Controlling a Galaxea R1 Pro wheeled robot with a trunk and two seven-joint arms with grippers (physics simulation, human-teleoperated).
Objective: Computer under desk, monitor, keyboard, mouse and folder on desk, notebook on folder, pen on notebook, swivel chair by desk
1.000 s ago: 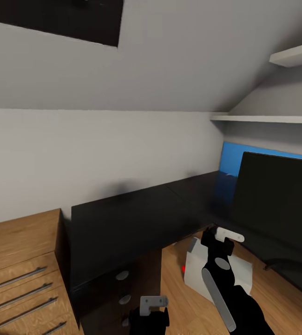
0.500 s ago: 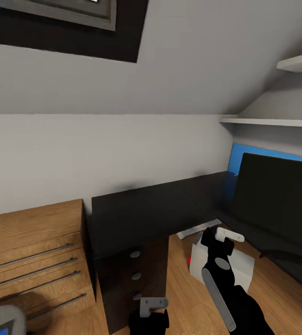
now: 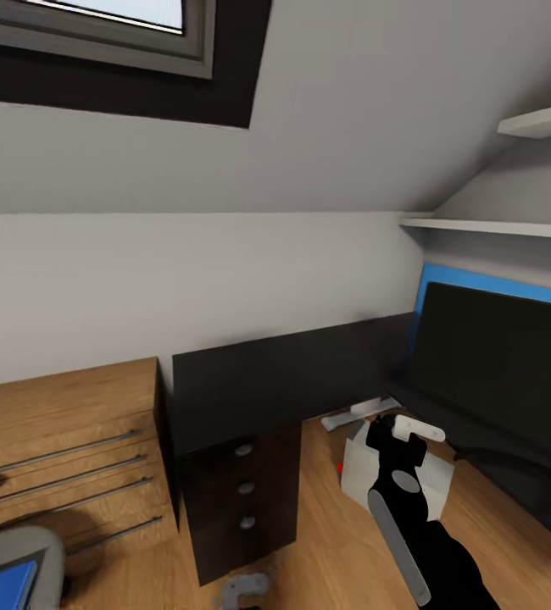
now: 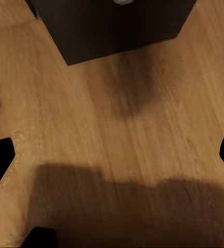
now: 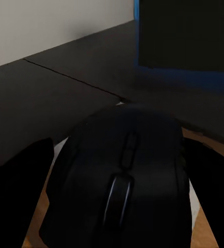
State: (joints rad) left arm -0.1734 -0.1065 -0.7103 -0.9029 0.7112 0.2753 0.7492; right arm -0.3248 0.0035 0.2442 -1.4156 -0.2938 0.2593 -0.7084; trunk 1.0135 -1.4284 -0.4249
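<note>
In the right wrist view my right gripper is shut on the dark rounded mouse, one finger on each side. In the head view that gripper hovers above the light grey computer, which stands on the floor by the desk. The black monitor stands on the desk's right wing. My left gripper is open over bare wood floor, low in front of the desk's black drawer unit. At the lower left, the grey swivel chair carries the blue folder.
A light-wood drawer chest stands left of the desk. A skylight sits in the sloped ceiling, and white shelves and a blue wall panel are at the right. Wood floor lies between the drawer unit and the computer.
The camera has backed away and turned left, bringing the skylight, chair and folder into view. My left gripper has dropped lower. The right gripper keeps its hold on the mouse.
</note>
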